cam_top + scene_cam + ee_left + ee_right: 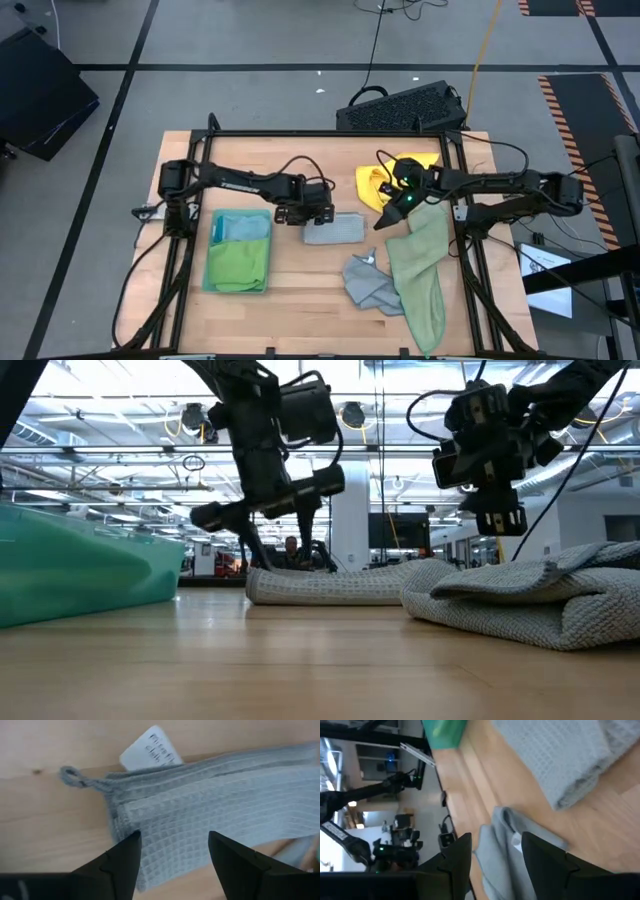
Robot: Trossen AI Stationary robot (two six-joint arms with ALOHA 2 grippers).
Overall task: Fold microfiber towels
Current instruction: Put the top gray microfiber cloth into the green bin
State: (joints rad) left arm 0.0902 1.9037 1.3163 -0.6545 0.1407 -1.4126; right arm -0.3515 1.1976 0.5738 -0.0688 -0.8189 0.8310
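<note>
A folded grey waffle towel lies flat at the table's middle, with its tag and hanging loop at its left end. My left gripper is open over that left end, and I cannot see it touching. My right gripper is open and empty, raised above the table just right of the folded towel. A crumpled grey towel lies on the table nearer the front and shows between the right fingers. A pale sage towel and a yellow towel lie at the right.
A teal plastic bin of folded towels, light blue and bright green, stands at the left and its side shows in the low view. A dark metal frame borders the table. Bare wood lies along the front middle.
</note>
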